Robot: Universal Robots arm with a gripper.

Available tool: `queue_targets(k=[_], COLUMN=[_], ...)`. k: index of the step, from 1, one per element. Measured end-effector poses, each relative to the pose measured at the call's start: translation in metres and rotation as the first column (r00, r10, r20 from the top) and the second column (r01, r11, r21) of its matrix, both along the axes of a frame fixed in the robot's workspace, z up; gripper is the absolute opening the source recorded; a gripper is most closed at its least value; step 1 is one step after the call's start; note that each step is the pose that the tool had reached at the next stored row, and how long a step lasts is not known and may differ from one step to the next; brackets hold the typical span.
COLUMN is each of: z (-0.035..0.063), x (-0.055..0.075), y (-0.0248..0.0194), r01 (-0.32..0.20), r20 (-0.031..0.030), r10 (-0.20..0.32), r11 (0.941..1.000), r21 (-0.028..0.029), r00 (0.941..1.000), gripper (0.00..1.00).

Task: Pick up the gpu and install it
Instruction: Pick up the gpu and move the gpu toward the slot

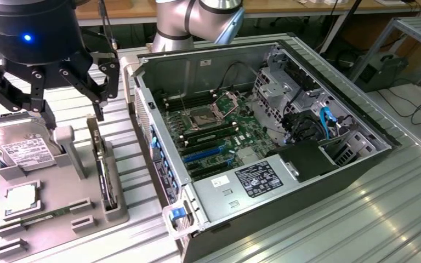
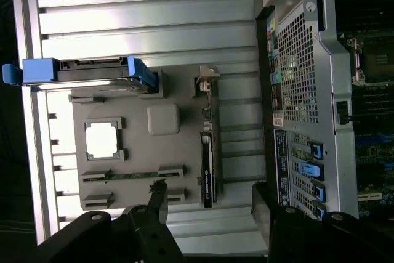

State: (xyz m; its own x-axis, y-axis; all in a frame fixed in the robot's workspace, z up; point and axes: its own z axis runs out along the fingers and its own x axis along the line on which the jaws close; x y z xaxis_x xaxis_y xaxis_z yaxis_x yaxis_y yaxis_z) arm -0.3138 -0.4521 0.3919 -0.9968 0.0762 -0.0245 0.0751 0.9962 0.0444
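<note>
- Fingers [image 1: 97,101] [image 2: 159,198]: two, black, jointed metal links tapering to narrow tips; they were spread wide apart with nothing held between them.
- Gripper [image 1: 73,112] [image 2: 209,196]: one, with a dark rounded body carrying a single blue light; it hovered above the holder tray, over the gpu's edge of it.
- Holder tray [image 1: 64,219] [image 2: 135,100]: one, matte grey, flat, with raised slotted blocks; it lay on the table.
- gpu [image 1: 105,175] [image 2: 208,164]: one, a thin flat card standing on its long edge in a slot along the tray's side nearest the computer case; it had a dark face and a silver metal bracket at one end, and was clear of both fingers.
- Hard drive [image 1: 20,148] [image 2: 92,72]: one, silver with a white label and blue plastic rails, propped at the tray's end beyond the gpu's bracket.
- Processor chip [image 1: 22,196] [image 2: 101,140]: one, square with a pale metal lid, seated in a recess on the tray.
- RAM stick [image 1: 46,215] [image 2: 123,175]: one, narrow and green, on edge between two tray blocks.
- Grey post [image 1: 66,145] [image 2: 163,118]: one, a rounded block at mid-tray.
- Computer case [image 1: 306,219] [image 2: 295,66]: one, dark, open-sided, with a perforated metal rear panel; it lay just beside the tray.
- Motherboard [image 1: 221,129]: one, green, inside the case.
- Table [image 1: 342,235] [image 2: 154,16]: ribbed, shiny aluminium.
</note>
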Motion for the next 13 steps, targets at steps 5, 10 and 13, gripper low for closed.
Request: queue_targets(k=[5,10,13], z=[-0.0013,-0.0050,-0.0063], x=[0.0000,0.0002,0.0003], y=[0.0005,0.0015,0.0017], r01=[-0.001,-0.016,-0.021], r20=[0.0000,-0.0008,-0.0010], r10=[0.001,0.016,0.021], r11=[1.0000,0.9998,0.9997], r21=[-0.0009,-0.0103,-0.0124], r00=[1.0000,0.9999,0.9998], gripper=[0.66,0.66,0.66])
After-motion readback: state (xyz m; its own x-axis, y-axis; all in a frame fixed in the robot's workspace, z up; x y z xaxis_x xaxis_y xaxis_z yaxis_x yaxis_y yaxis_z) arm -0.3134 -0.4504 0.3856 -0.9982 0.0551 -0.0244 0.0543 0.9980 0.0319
